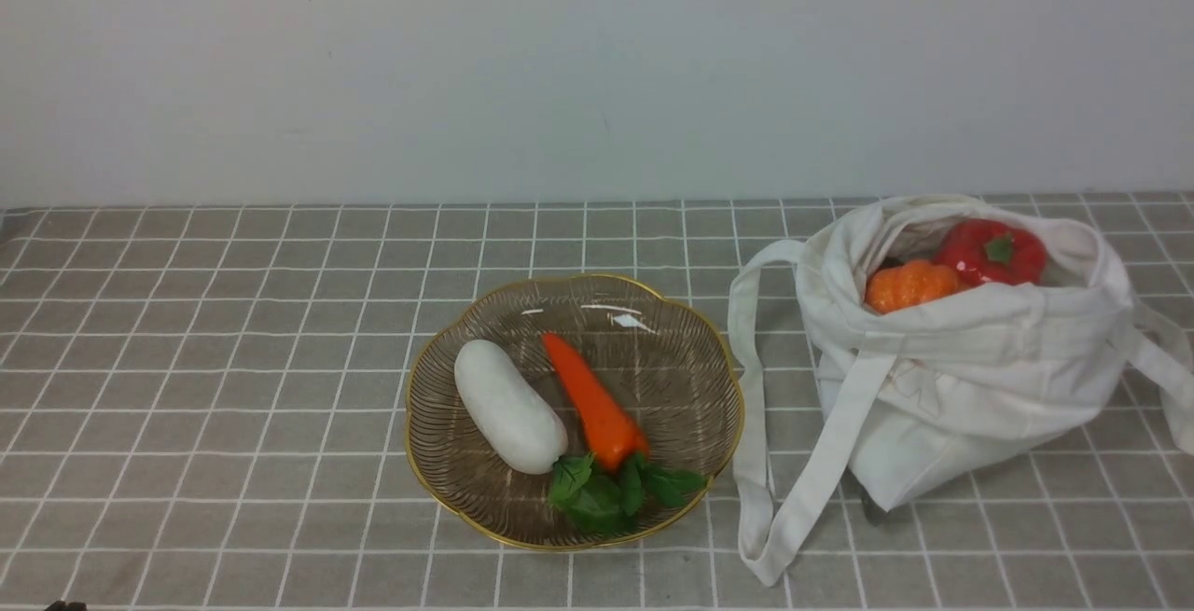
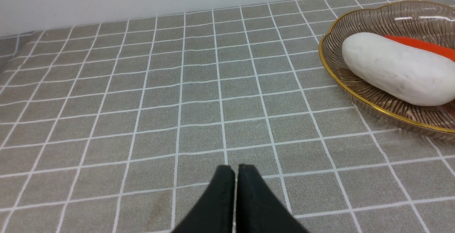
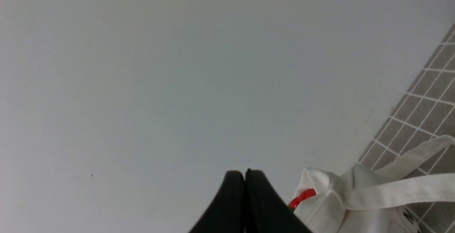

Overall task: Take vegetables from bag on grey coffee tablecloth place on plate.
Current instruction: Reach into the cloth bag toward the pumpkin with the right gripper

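Observation:
The white cloth bag [image 1: 961, 387] stands open at the right of the grey checked tablecloth [image 1: 233, 359]. In its mouth lie the orange pumpkin [image 1: 909, 285] and the red bell pepper [image 1: 992, 254]. The ribbed glass plate [image 1: 672, 350] with a gold rim sits in the middle. My left gripper [image 2: 236, 170] is shut and empty, low over the cloth left of the plate [image 2: 355, 94]. My right gripper [image 3: 245, 174] is shut and empty, beside the bag [image 3: 355, 204], where a sliver of the pepper [image 3: 302, 197] shows. Neither gripper shows in the front view.
On the plate lie a white oblong vegetable [image 1: 508, 406] and an orange carrot [image 1: 592, 406] with green leaves [image 1: 606, 490]. The bag's long straps [image 1: 793, 499] trail on the cloth between bag and plate. A pale wall [image 1: 597, 61] rises behind the table.

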Controlling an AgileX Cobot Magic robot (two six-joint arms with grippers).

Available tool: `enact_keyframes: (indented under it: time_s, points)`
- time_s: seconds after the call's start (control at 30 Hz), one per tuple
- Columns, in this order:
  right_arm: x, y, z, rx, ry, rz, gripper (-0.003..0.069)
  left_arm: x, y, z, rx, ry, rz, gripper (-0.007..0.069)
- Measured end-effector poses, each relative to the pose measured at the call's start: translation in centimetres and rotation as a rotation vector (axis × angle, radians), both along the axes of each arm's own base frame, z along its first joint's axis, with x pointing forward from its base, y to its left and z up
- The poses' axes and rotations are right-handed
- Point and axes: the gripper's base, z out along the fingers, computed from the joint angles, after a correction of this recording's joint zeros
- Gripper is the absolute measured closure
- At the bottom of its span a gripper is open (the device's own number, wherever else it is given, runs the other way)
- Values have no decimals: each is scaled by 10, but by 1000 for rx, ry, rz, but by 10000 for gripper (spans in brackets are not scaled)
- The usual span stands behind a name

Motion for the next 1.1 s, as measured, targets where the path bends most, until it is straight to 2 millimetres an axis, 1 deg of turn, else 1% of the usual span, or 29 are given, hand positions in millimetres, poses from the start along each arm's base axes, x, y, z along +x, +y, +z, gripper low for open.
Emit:
enact_keyframes:
  time_s: [0.03,0.13,0.17,0.2,0.23,0.27,0.3,0.33,0.37,0.4,0.43,0.47,0.5,0.53,0.57,0.6,0.63,0.67,0.7,0.77,0.8,0.83,0.87,0.9,0.93,0.97,1.03,1.07,1.1]
  points:
    - [0,0,1,-6,-3,-1,674,0,0,0,0,0,0,629]
    - [-10,14,48,-259,-45,99,674,0,0,0,0,0,0,629]
    - [-11,16,51,-287,-41,111,674,0,0,0,0,0,0,629]
    - [-15,19,69,-362,-56,124,674,0,0,0,0,0,0,629]
    - [-16,23,96,-477,-45,153,674,0,0,0,0,0,0,629]
    - [-13,27,115,-548,-16,183,674,0,0,0,0,0,0,629]
    - [-9,29,126,-598,20,215,674,0,0,0,0,0,0,629]
    - [-7,29,129,-601,21,214,674,0,0,0,0,0,0,629]
    - [5,33,147,-674,94,266,674,0,0,0,0,0,0,629]
    - [23,35,158,-715,186,334,673,0,0,0,0,0,0,629]
    - [32,38,167,-759,246,385,672,0,0,0,0,0,0,629]
    - [45,39,168,-786,324,441,672,0,0,0,0,0,0,629]
    - [63,40,179,-831,403,502,672,0,0,0,0,0,0,629]
    - [79,42,180,-871,497,587,671,0,0,0,0,0,0,629]
    - [82,42,180,-878,513,601,671,0,0,0,0,0,0,629]
    - [109,43,182,-940,632,707,671,0,0,0,0,0,0,629]
    - [123,43,183,-970,678,759,671,0,0,0,0,0,0,629]
    - [144,42,182,-1014,738,825,671,0,0,0,0,0,0,629]
    - [151,42,182,-1024,755,844,671,0,0,0,0,0,0,629]
    - [189,43,180,-1058,824,924,671,0,0,0,0,0,0,629]
    - [192,44,180,-1066,828,929,671,0,0,0,0,0,0,629]
    - [207,47,179,-1079,842,943,671,0,0,0,0,0,0,629]
    - [229,54,177,-1121,872,956,671,0,0,0,0,0,0,629]
    - [242,60,175,-1144,893,958,671,0,0,0,0,0,0,629]
    - [247,64,172,-1141,898,973,671,0,0,0,0,0,0,629]
    - [265,75,169,-1181,941,951,669,0,0,0,0,0,0,629]
    - [293,87,157,-1212,1018,904,669,0,0,0,0,0,0,629]
    - [298,90,155,-1206,1028,899,668,0,0,0,0,0,0,629]
    - [314,95,145,-1215,1084,851,666,0,0,0,0,0,0,629]
